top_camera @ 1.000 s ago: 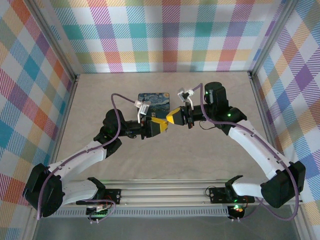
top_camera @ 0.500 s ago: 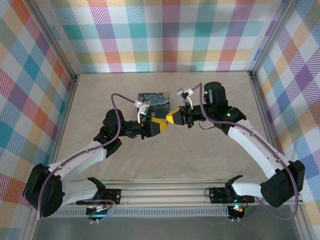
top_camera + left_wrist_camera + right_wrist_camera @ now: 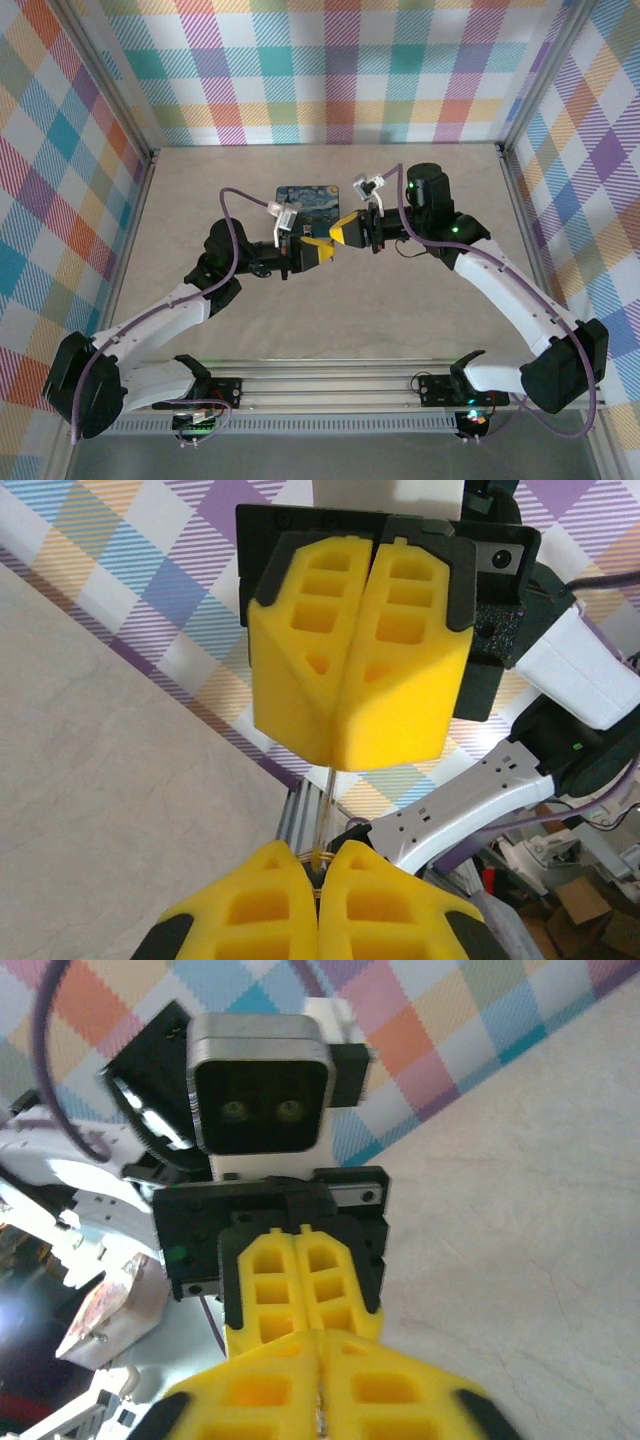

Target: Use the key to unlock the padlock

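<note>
Above the table's middle, my left gripper (image 3: 325, 247) and right gripper (image 3: 340, 234) meet tip to tip. In the left wrist view my left gripper (image 3: 318, 865) is shut on a thin brass strip, the key (image 3: 326, 815) seen edge-on, with brass loops at the pads. The strip runs up to the tips of the right gripper (image 3: 335, 763), whose pads are pressed together on it. In the right wrist view my right gripper (image 3: 319, 1340) shows only a hairline slit with a metallic glint, facing the left gripper (image 3: 303, 1320). The padlock is hidden.
A blue box with a swirly sky print (image 3: 307, 197) lies flat on the beige table (image 3: 220, 190) just behind the grippers. Plaid walls close in the back and both sides. A metal rail (image 3: 330, 385) runs along the near edge.
Both grippers have barely moved, still tip to tip. The left pads now look tighter on the brass strip.
</note>
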You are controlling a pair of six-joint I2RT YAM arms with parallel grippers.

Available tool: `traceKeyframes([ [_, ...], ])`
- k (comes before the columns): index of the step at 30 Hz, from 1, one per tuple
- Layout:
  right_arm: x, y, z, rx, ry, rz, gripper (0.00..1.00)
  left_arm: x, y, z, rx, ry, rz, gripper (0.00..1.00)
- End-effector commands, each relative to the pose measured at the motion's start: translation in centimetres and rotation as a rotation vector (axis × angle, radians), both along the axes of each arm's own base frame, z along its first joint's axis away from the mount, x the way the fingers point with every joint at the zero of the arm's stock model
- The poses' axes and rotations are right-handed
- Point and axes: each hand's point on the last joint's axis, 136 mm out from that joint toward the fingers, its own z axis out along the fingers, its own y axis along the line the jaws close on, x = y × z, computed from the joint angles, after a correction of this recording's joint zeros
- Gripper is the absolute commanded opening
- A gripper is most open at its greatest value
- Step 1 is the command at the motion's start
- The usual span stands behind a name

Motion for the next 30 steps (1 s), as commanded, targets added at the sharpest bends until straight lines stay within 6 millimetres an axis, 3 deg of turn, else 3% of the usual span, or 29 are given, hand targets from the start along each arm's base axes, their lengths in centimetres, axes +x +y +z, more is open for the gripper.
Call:
traceKeyframes([
  [1, 2.2, -0.1, -1.1, -0.041, 0.028, -0.129, 0.39, 0.7, 1.2, -0.9, 0.075, -0.012, 0.091, 0.0],
  [3, 3.3, -0.3, -2.0, -0.066, 0.058, -0.197, 0.54, 1.4, 2.3, -2.7, 0.125, 0.027, 0.166, 0.0],
  [6, 5.1, -0.8, -3.7, -0.104, 0.113, -0.312, 0.61, 1.9, 4.3, -4.8, 0.178, 0.074, 0.27, 0.0],
  [11, 7.7, -0.8, -7.9, -0.201, 0.194, -0.468, 0.58, 1.6, 7.4, -7.7, 0.278, 0.107, 0.41, 0.0],
  [15, 8.1, 0.9, -10.5, -0.231, 0.284, -0.472, 0.57, 0.3, 8.6, -8.1, 0.275, 0.091, 0.434, 0.0],
  [20, 6.3, 3.0, -9.8, -0.062, 0.289, -0.329, 0.53, -0.9, 9.2, -6.7, 0.225, 0.037, 0.417, 0.0],
  [24, 4.2, 2.9, -7.9, 0.047, 0.25, -0.244, 0.48, -1.5, 8.4, -4.2, 0.134, -0.02, 0.348, 0.0],
  [30, 3.0, 2.5, -5.8, 0.104, 0.354, -0.23, 0.51, -0.3, 7.0, -1.3, 0.043, -0.073, 0.3, 0.0],
])
